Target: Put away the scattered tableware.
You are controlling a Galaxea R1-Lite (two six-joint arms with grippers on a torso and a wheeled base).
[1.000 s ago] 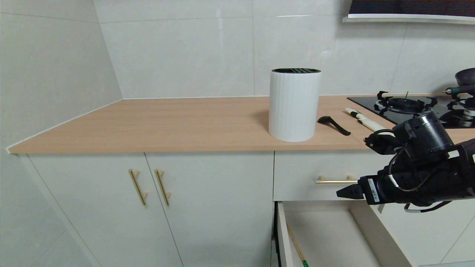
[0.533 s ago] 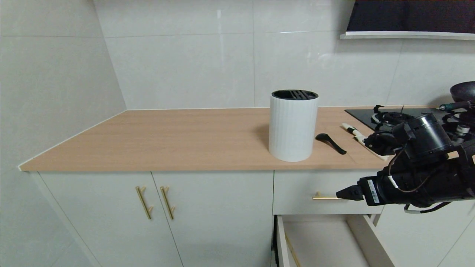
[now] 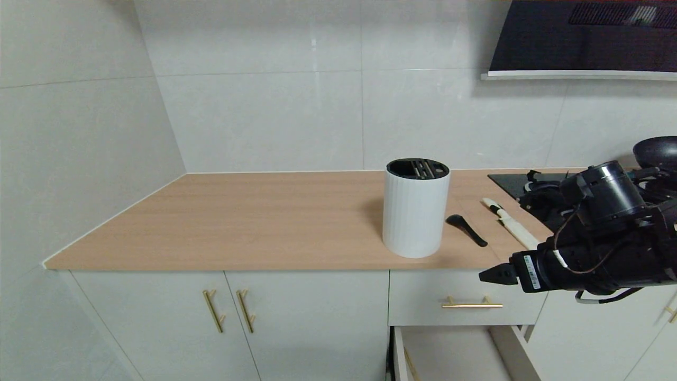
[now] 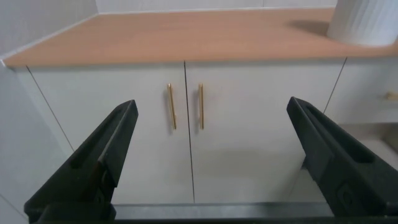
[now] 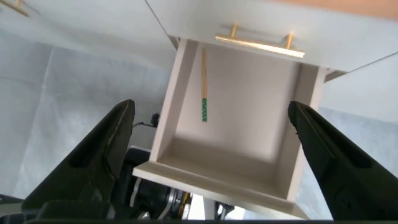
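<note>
I'm seeing a wooden countertop (image 3: 254, 222) running along the tiled wall (image 3: 264, 116), two white cabinet doors (image 3: 307, 323) with gold handles (image 3: 214, 311) hanging under it, and a dark pan (image 3: 656, 151) sitting on the black stove (image 3: 508, 182) below the range hood (image 3: 582, 42)

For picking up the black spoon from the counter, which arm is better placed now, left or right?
Probably right. The right hand hangs by the counter edge near the black spoon, above the open drawer. The left hand faces the cabinet doors, farther from the spoon.
</note>
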